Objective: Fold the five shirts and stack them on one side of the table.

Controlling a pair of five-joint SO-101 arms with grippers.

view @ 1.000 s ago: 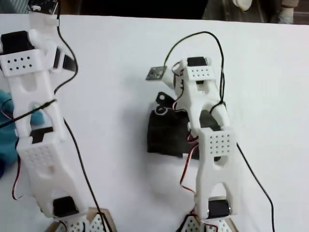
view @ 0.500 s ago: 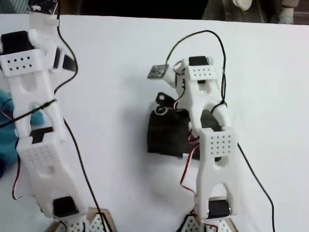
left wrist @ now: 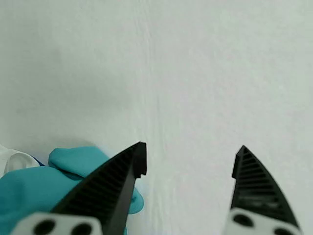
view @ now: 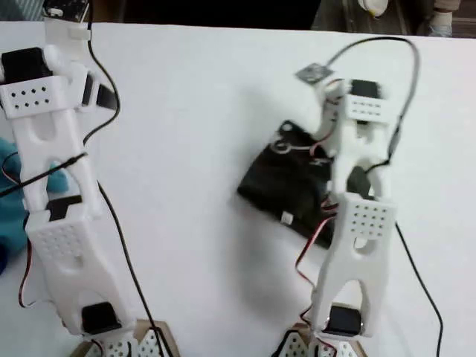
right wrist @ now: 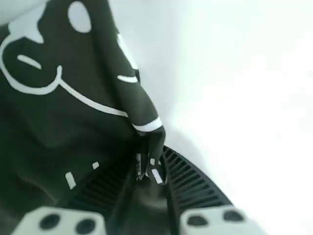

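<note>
One black shirt (right wrist: 39,127), white printed marks (right wrist: 79,16)

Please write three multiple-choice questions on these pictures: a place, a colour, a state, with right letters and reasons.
1. Where does the black shirt lie? A) under the right arm B) under the left arm C) in a person's hand
2. What colour is the cloth beside the left gripper? A) red B) teal C) yellow
3. The right gripper is A) open B) shut on nothing C) shut on the black shirt
A: it lies beneath that arm. B: teal beside one finger. C: fabric pinched between its fingers.
</note>
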